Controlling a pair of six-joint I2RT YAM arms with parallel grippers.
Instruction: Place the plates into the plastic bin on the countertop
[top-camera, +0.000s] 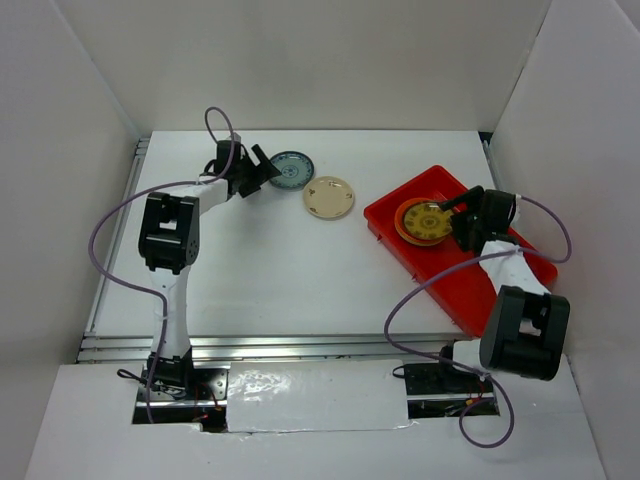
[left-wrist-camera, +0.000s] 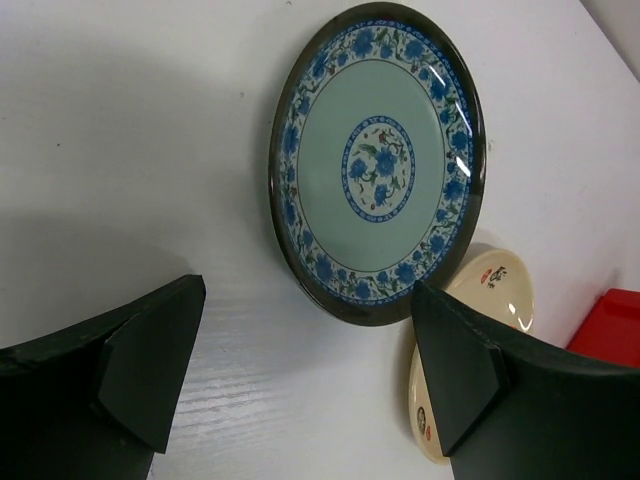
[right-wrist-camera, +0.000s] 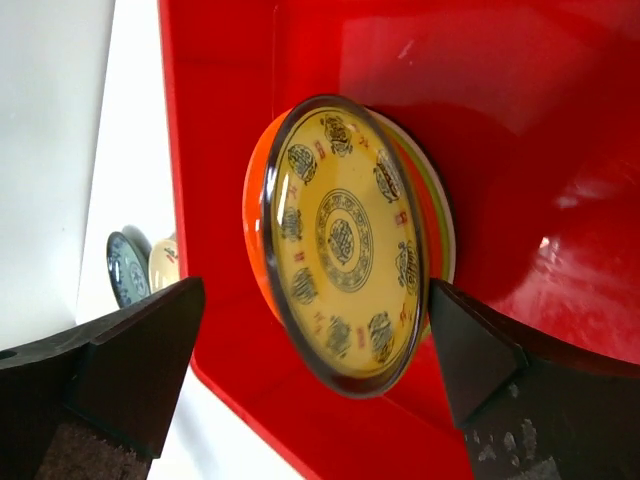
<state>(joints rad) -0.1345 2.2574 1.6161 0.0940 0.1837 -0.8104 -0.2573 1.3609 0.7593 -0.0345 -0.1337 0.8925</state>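
The blue-grey patterned plate (top-camera: 292, 169) lies on the white countertop (top-camera: 280, 270) at the back. My left gripper (top-camera: 265, 168) is open just left of it. In the left wrist view the gripper (left-wrist-camera: 308, 300) is open, with the plate (left-wrist-camera: 378, 160) just beyond its fingertips. A beige plate (top-camera: 329, 197) lies next to it, partly behind the right finger (left-wrist-camera: 500, 300). The red plastic bin (top-camera: 450, 285) at the right holds a stack topped by the yellow-brown patterned plate (top-camera: 425, 220). My right gripper (top-camera: 455, 222) is open beside the stack. In the right wrist view (right-wrist-camera: 315, 300) its jaws stand either side of the stack (right-wrist-camera: 345, 245). Orange (right-wrist-camera: 255, 230) and lime green (right-wrist-camera: 440, 215) rims show beneath.
White walls enclose the countertop on the left, back and right. A metal rail (top-camera: 250, 345) runs along the front edge. Purple cables (top-camera: 410, 300) loop from both arms over the surface. The bin's near half lies under the right arm.
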